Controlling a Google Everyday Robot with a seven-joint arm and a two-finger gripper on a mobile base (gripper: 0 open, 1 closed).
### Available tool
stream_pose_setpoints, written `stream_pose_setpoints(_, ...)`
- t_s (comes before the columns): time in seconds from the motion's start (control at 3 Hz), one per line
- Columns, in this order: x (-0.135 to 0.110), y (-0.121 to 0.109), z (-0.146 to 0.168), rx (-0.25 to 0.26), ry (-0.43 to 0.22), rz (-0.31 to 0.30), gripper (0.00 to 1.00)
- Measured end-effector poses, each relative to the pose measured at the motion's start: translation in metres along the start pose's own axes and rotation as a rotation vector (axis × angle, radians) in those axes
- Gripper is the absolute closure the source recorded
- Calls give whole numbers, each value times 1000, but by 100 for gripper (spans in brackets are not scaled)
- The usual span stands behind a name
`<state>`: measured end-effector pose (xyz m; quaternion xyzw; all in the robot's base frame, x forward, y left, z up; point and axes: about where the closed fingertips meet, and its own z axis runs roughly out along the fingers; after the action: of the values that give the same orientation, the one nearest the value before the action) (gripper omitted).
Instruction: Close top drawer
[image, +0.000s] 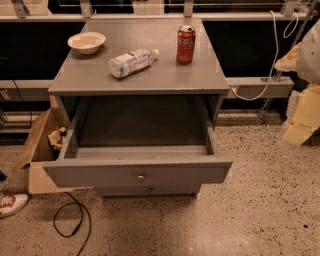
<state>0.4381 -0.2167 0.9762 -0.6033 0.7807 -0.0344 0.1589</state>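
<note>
Where the gripper was: the gripper (302, 116) was a pale, fuzzy shape at the right edge of the view. It was up off the floor and well apart from the cabinet, and it touched nothing.
Gripper state: it was wide apart.
Top drawer: the top drawer (100, 173) stuck far out of the front of the grey cabinet (100, 80), toward the camera. Its flat front was the widest one. I saw nothing inside it.
Knob: a small round knob (140, 177) sat in the middle of that front.
Lower drawer: a smaller drawer front (165, 189) sat just below, pushed in.
Cabinet top: a bowl (87, 42), a bottle (131, 62) lying on its side and a red can (185, 44) standing up were there.
Floor: a brown box (37, 145) sat beside the cabinet on the left of the view. A black cord (70, 220) and a shoe (11, 204) lay near it.
Done: nothing yet, I think, since the drawer was wide open.
Left to do: almost all of it, I think. The gripper had to come over to the drawer front, then push it straight back until it sat flat with the cabinet.
</note>
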Motion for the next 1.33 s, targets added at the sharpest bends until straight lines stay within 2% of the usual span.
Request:
stream_pose_setpoints(0.33, 0, 2, 4, -3, -5, 5, 0)
stream_pose_setpoints(0.67, -3, 16, 26, -26, -36, 32, 0)
stream_pose_setpoints(1.0, -22, 39, 73, -68, -137, 75, 0)
stream_pose_setpoints(1.33, -22, 39, 73, -68, -137, 75, 0)
